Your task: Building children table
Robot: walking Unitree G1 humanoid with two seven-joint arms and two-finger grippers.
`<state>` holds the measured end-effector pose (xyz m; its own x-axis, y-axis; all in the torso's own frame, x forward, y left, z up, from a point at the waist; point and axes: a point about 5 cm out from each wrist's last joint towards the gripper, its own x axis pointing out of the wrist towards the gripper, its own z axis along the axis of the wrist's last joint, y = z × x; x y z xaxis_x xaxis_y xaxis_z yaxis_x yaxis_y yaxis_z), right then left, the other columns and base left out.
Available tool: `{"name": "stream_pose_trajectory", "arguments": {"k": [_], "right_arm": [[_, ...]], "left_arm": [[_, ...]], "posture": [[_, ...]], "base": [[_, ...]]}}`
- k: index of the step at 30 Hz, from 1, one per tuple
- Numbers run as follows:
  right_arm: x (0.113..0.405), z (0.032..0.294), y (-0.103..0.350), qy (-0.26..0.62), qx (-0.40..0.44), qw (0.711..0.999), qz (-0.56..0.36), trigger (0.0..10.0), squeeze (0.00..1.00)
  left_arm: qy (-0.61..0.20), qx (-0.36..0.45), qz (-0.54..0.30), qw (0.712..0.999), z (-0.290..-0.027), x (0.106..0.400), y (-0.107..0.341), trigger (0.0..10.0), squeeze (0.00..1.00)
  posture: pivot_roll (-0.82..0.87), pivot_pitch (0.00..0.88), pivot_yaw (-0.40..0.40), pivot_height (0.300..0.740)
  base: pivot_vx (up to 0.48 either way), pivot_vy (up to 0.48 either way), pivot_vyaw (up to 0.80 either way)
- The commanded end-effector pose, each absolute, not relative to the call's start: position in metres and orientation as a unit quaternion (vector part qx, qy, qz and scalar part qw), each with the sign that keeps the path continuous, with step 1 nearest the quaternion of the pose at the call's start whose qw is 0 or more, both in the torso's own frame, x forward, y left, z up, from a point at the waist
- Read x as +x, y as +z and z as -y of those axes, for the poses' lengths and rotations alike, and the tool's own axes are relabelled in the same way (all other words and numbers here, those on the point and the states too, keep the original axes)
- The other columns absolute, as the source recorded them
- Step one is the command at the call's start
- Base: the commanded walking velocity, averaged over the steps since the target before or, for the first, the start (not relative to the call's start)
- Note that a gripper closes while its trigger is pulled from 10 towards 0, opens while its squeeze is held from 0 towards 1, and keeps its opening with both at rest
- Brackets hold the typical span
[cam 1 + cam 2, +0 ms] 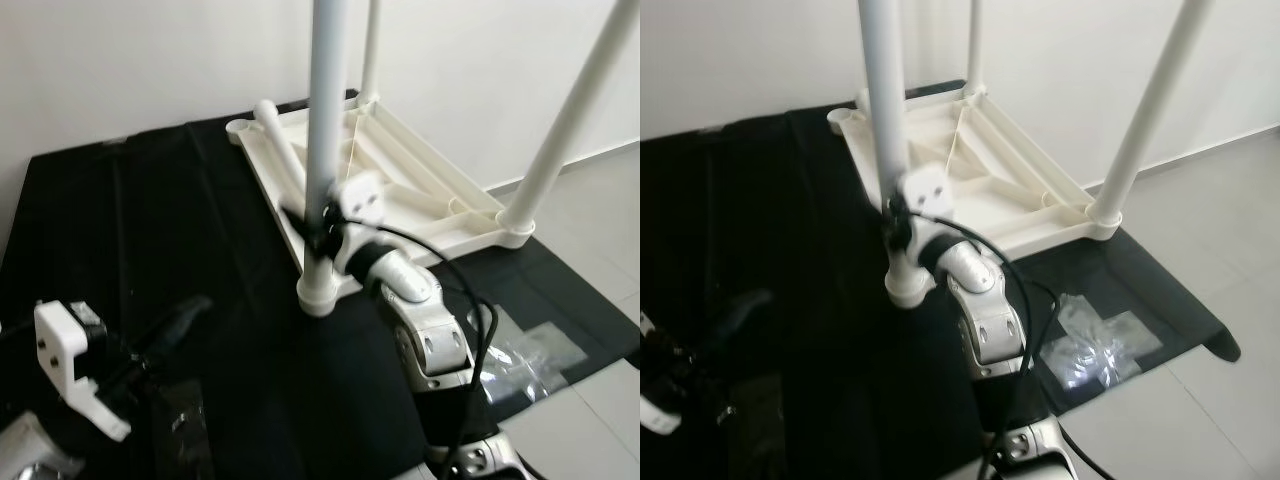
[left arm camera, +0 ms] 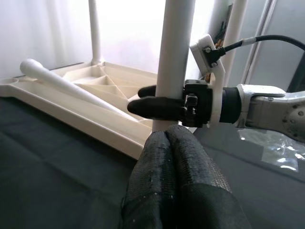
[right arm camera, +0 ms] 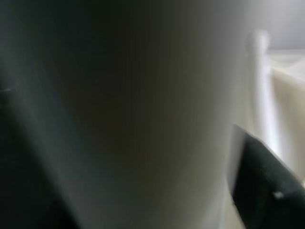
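Note:
The white table top (image 1: 470, 232) lies upside down on a black cloth. Three white legs stand up from its corners. My right gripper (image 1: 314, 236) is shut on the nearest leg (image 1: 325, 120), just above its socket; the left wrist view has its black fingers (image 2: 152, 106) wrapped round that leg (image 2: 177, 47). Very close in the right wrist view is the leg (image 3: 143, 114), with one finger (image 3: 262, 186) beside it. One loose leg (image 1: 282, 148) lies across the underside. My left gripper (image 1: 185, 315) hovers low over the cloth at the near left, shut with nothing in it.
The black cloth (image 1: 150, 220) covers a work table up to a white wall. A clear plastic bag (image 1: 520, 350) lies on the cloth at the near right. Grey floor tiles (image 1: 600, 200) run along the right side. A black cable (image 1: 470, 300) loops over my right arm.

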<state>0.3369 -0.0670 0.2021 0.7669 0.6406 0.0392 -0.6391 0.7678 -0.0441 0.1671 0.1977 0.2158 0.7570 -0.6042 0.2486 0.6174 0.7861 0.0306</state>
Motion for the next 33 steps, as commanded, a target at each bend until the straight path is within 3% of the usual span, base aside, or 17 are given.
{"name": "stream_pose_trajectory", "arguments": {"k": [1, 7, 8, 9, 10, 11, 13, 15, 17, 26, 27, 28, 29, 33], "right_arm": [[0.34, 0.072, 0.211, 0.342, 0.0, 0.939, 0.035, 10.0, 1.0], [0.34, 0.072, 0.211, 0.342, 0.0, 0.939, 0.035, 10.0, 1.0], [0.346, 0.077, 0.221, 0.371, -0.003, 0.927, 0.047, 10.0, 1.0], [0.347, 0.086, 0.239, 0.495, -0.042, 0.866, 0.066, 10.0, 0.0], [0.345, 0.096, 0.252, 0.574, -0.074, 0.812, 0.073, 10.0, 0.0], [0.345, 0.096, 0.252, 0.574, -0.074, 0.812, 0.073, 10.0, 0.0], [0.343, 0.109, 0.265, 0.657, -0.111, 0.743, 0.062, 10.0, 0.0], [0.343, 0.109, 0.265, 0.657, -0.111, 0.743, 0.062, 10.0, 0.0], [0.347, 0.112, 0.276, 0.683, -0.105, 0.721, 0.059, 10.0, 0.0], [0.351, 0.107, 0.287, 0.718, -0.125, 0.683, 0.053, 10.0, 0.0], [0.353, 0.108, 0.288, 0.73, -0.13, 0.669, 0.049, 2.1, 0.0], [0.353, 0.108, 0.288, 0.73, -0.13, 0.669, 0.049, 2.1, 0.0], [0.354, 0.109, 0.289, 0.737, -0.136, 0.661, 0.044, 0.0, 0.0], [0.355, 0.112, 0.289, 0.742, -0.142, 0.654, 0.042, 0.0, 0.0]], "left_arm": [[-0.326, -0.018, 0.118, 0.938, -0.199, 0.166, 0.215, 10.0, 0.0], [-0.326, -0.018, 0.118, 0.938, -0.199, 0.166, 0.215, 10.0, 0.0], [-0.326, -0.019, 0.118, 0.938, -0.198, 0.166, 0.215, 10.0, 0.0], [-0.325, -0.021, 0.117, 0.938, -0.197, 0.165, 0.214, 10.0, 0.0], [-0.325, -0.023, 0.118, 0.938, -0.196, 0.164, 0.214, 10.0, 0.0], [-0.325, -0.023, 0.118, 0.938, -0.196, 0.164, 0.214, 10.0, 0.0], [-0.326, -0.024, 0.117, 0.938, -0.195, 0.162, 0.214, 10.0, 0.0], [-0.326, -0.024, 0.117, 0.938, -0.195, 0.162, 0.214, 10.0, 0.0], [-0.326, -0.024, 0.115, 0.938, -0.194, 0.16, 0.214, 10.0, 0.0], [-0.322, -0.022, 0.112, 0.94, -0.195, 0.156, 0.215, 10.0, 0.0], [-0.321, -0.022, 0.112, 0.94, -0.194, 0.156, 0.215, 10.0, 0.0], [-0.321, -0.022, 0.112, 0.94, -0.194, 0.156, 0.215, 10.0, 0.0], [-0.32, -0.022, 0.112, 0.94, -0.194, 0.155, 0.215, 10.0, 0.0], [-0.319, -0.022, 0.112, 0.941, -0.194, 0.155, 0.216, 10.0, 0.0]], "posture": [[0.0, 0.172, -0.001, 0.74], [0.0, 0.172, -0.001, 0.74], [0.0, 0.173, -0.003, 0.74], [0.01, 0.181, -0.007, 0.74], [0.01, 0.181, -0.007, 0.74], [0.01, 0.181, -0.007, 0.74], [0.02, 0.186, -0.013, 0.74], [0.02, 0.186, -0.013, 0.74], [0.03, 0.189, -0.016, 0.74], [0.05, 0.195, -0.025, 0.74], [0.05, 0.197, -0.026, 0.74], [0.05, 0.197, -0.026, 0.74], [0.05, 0.197, -0.027, 0.74], [0.05, 0.197, -0.027, 0.74]], "base": [[0.0, 0.0, 0.0], [0.0, 0.0, 0.0], [0.0, 0.0, 0.0], [0.0, 0.0, 0.0], [0.0, 0.0, 0.0], [0.0, 0.0, 0.0], [0.0, 0.0, 0.0], [0.0, 0.0, 0.0], [0.0, 0.0, 0.0], [0.0, 0.0, 0.0], [0.0, 0.0, 0.0], [0.0, 0.0, 0.0], [0.0, 0.0, 0.0], [0.0, 0.0, 0.0]]}}
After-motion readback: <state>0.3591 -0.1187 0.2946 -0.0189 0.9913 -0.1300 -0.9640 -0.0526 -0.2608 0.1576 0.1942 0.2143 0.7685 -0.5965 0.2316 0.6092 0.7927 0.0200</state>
